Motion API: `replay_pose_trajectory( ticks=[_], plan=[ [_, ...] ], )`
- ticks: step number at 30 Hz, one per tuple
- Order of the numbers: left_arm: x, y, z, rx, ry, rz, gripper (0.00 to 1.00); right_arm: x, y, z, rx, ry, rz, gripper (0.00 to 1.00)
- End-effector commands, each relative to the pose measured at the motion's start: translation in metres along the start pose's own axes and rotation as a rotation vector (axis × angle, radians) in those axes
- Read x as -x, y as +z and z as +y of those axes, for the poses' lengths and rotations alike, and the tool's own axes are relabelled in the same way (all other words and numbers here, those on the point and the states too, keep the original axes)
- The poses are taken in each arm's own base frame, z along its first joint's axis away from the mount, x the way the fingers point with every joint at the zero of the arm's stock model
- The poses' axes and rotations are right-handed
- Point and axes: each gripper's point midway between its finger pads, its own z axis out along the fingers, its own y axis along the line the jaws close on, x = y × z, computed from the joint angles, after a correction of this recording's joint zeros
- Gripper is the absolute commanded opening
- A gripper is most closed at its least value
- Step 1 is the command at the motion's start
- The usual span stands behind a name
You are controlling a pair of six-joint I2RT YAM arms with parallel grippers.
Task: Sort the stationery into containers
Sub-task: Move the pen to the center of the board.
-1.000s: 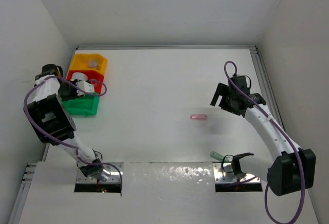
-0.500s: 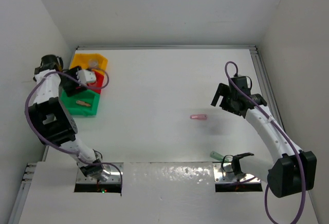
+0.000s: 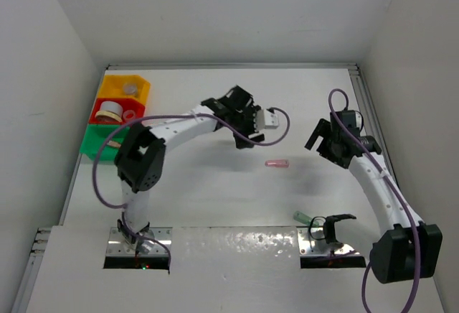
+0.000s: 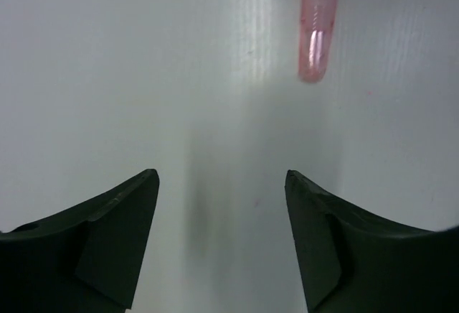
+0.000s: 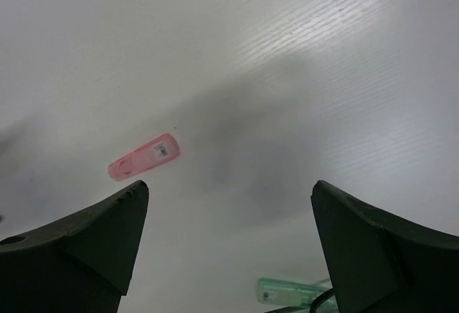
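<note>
Locate pink capsule [image 3: 277, 163] flat on worktop [image 3: 215, 198], centre-right, well apart from bins [image 3: 90, 148] far left. Expect light, stiff, slick plastic. Pinch across narrow mid-body. Note left claw [image 4: 221, 176] spread, empty, close by; right claw [image 5: 229, 184] wide, empty.

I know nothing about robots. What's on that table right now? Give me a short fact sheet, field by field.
left gripper: open, empty, pink piece just ahead of it
right gripper: open, empty, above the table
pink piece: lying loose mid-table
green piece: lying loose near the right arm's base
containers: yellow bin, red bin, green bin, in a row at the left edge
tape rings: in the red bin
</note>
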Motion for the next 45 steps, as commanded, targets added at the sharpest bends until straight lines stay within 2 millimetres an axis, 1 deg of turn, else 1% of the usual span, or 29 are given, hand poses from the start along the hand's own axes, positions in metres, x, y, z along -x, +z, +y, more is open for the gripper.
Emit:
replay_pose_trajectory(
  ticks=[1,2,5,6,7,8,9,10,11,13,14,15,19,21,23,26,27,29,30,31,33,36,37,38,39,40,43,44,45],
  plan=[
    [0.044,0.037,0.001,0.050,-0.101,-0.115,0.71,0.003,-0.009,-0.020,-0.073,-0.004,-0.035,0.93],
    [0.053,0.049,-0.011,0.032,-0.085,-0.126,0.73,0.002,-0.013,-0.027,-0.102,-0.021,-0.036,0.94],
    [0.061,0.079,-0.022,0.006,-0.102,-0.143,0.76,-0.003,-0.018,-0.039,-0.131,-0.038,-0.049,0.94],
    [0.063,0.086,-0.024,0.006,-0.105,-0.149,0.76,-0.003,-0.019,-0.040,-0.132,-0.043,-0.056,0.94],
    [0.059,0.098,-0.024,0.006,-0.112,-0.147,0.76,-0.004,-0.020,-0.042,-0.131,-0.045,-0.061,0.94],
    [0.064,0.104,-0.023,0.014,-0.120,-0.155,0.76,-0.006,-0.022,-0.044,-0.125,-0.055,-0.068,0.94],
    [0.056,0.117,-0.022,0.012,-0.131,-0.137,0.76,-0.009,-0.022,-0.045,-0.125,-0.057,-0.066,0.94],
    [0.065,0.120,-0.020,0.013,-0.127,-0.152,0.76,-0.010,-0.023,-0.046,-0.123,-0.066,-0.069,0.94],
    [0.053,0.133,-0.025,-0.015,-0.145,-0.120,0.75,-0.010,-0.025,-0.047,-0.124,-0.069,-0.071,0.94],
    [0.051,0.141,-0.026,-0.034,-0.164,-0.106,0.72,-0.012,-0.027,-0.050,-0.133,-0.082,-0.065,0.94],
    [0.057,0.142,-0.025,-0.042,-0.173,-0.114,0.70,-0.013,-0.028,-0.052,-0.139,-0.087,-0.063,0.94],
    [0.050,0.148,-0.033,-0.071,-0.168,-0.083,0.68,-0.011,-0.030,-0.053,-0.144,-0.094,-0.070,0.94],
    [0.036,0.150,-0.055,-0.140,-0.146,-0.030,0.67,-0.008,-0.032,-0.054,-0.146,-0.093,-0.086,0.94],
    [0.032,0.148,-0.058,-0.155,-0.156,-0.014,0.66,-0.007,-0.033,-0.052,-0.133,-0.091,-0.089,0.94],
    [0.033,0.146,-0.056,-0.147,-0.160,-0.014,0.66,-0.008,-0.032,-0.050,-0.126,-0.093,-0.086,0.94],
    [0.047,0.140,-0.046,-0.126,-0.180,-0.051,0.66,-0.010,-0.030,-0.049,-0.120,-0.094,-0.071,0.93],
    [0.057,0.136,-0.039,-0.111,-0.183,-0.072,0.66,-0.010,-0.030,-0.048,-0.116,-0.093,-0.071,0.93],
    [0.066,0.131,-0.034,-0.105,-0.183,-0.088,0.66,-0.010,-0.030,-0.046,-0.110,-0.097,-0.066,0.93],
    [0.080,0.125,-0.031,-0.106,-0.154,-0.113,0.65,-0.011,-0.030,-0.047,-0.111,-0.098,-0.064,0.93],
    [0.081,0.121,-0.037,-0.142,-0.148,-0.105,0.64,-0.010,-0.030,-0.046,-0.106,-0.101,-0.067,0.93],
    [0.090,0.114,-0.042,-0.169,-0.098,-0.117,0.64,-0.009,-0.031,-0.046,-0.103,-0.105,-0.068,0.93],
    [0.085,0.108,-0.061,-0.249,-0.062,-0.090,0.64,-0.011,-0.031,-0.046,-0.102,-0.109,-0.063,0.93],
    [0.079,0.108,-0.066,-0.266,-0.064,-0.069,0.64,-0.011,-0.030,-0.046,-0.104,-0.113,-0.061,0.93],
    [0.072,0.110,-0.072,-0.279,-0.068,-0.050,0.65,-0.011,-0.030,-0.046,-0.102,-0.109,-0.062,0.93],
    [0.068,0.113,-0.072,-0.275,-0.072,-0.043,0.64,-0.011,-0.030,-0.045,-0.100,-0.106,-0.061,0.93],
    [0.056,0.117,-0.078,-0.284,-0.083,-0.017,0.64,-0.011,-0.029,-0.043,-0.092,-0.106,-0.060,0.93],
    [0.045,0.127,-0.090,-0.293,-0.086,0.012,0.65,-0.011,-0.029,-0.041,-0.084,-0.101,-0.059,0.93],
    [0.037,0.129,-0.096,-0.303,-0.094,0.031,0.65,-0.011,-0.029,-0.042,-0.083,-0.102,-0.057,0.93],
    [0.036,0.133,-0.099,-0.303,-0.097,0.031,0.65,-0.011,-0.028,-0.042,-0.084,-0.101,-0.055,0.93]
  ],
)
